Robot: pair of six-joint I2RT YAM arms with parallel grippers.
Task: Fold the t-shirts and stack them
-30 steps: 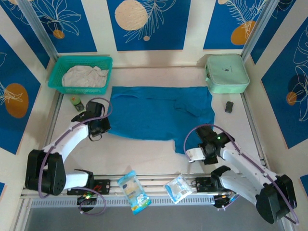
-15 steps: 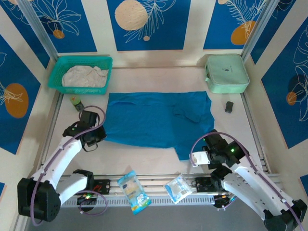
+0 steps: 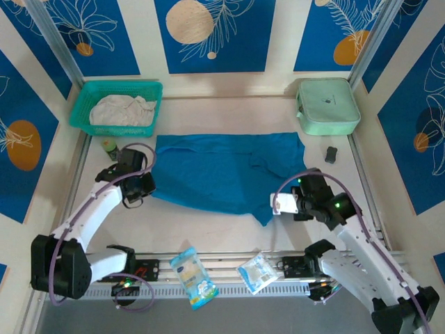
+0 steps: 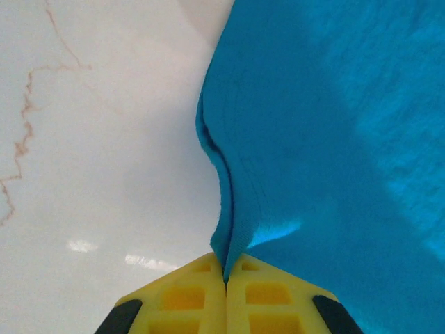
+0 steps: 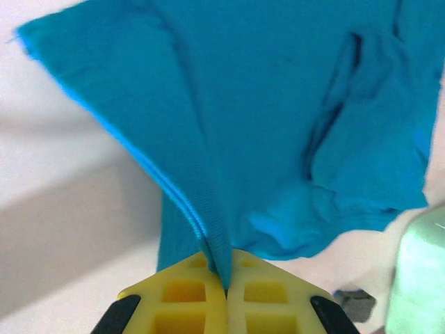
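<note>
Here, the teal-blue t-shirt (image 3: 222, 170) lay spread over the middle of the tabletop (image 3: 208, 233), approx. btwn the teal mesh basket (image 3: 78, 111) at far left and the mint-green zip case (image 3: 328, 106) at far right, touching neither.

The left gripper (image 3: 141, 186) sat at the shirt's near-left corner, clamped tight on the cloth. In the left wrist view its yellow pads (image 4: 188, 299) met w/ no gap, a thin fold of the blue edge caught btwn them. The fabric ran away from the pads as a raised ridge, w/ bare pale tabletop just left of it.

The right gripper (image 3: 281, 203) was closed the same way on the shirt's near-right edge. In the right wrist view the cloth rose into its pads (image 5: 268, 292) as a narrow doubled pleat. From the top, a pointed flap of the near hem reached toward the arm bases just beside that gripper.

The off-white t-shirt (image 3: 124, 110) lay crumpled inside the basket, well apart from both grippers.

Misc.: a small dark object (image 3: 331, 154) near the case, a small green item (image 3: 109, 147) near the basket, and two snack packets (image 3: 191, 276) at the near edge.
</note>
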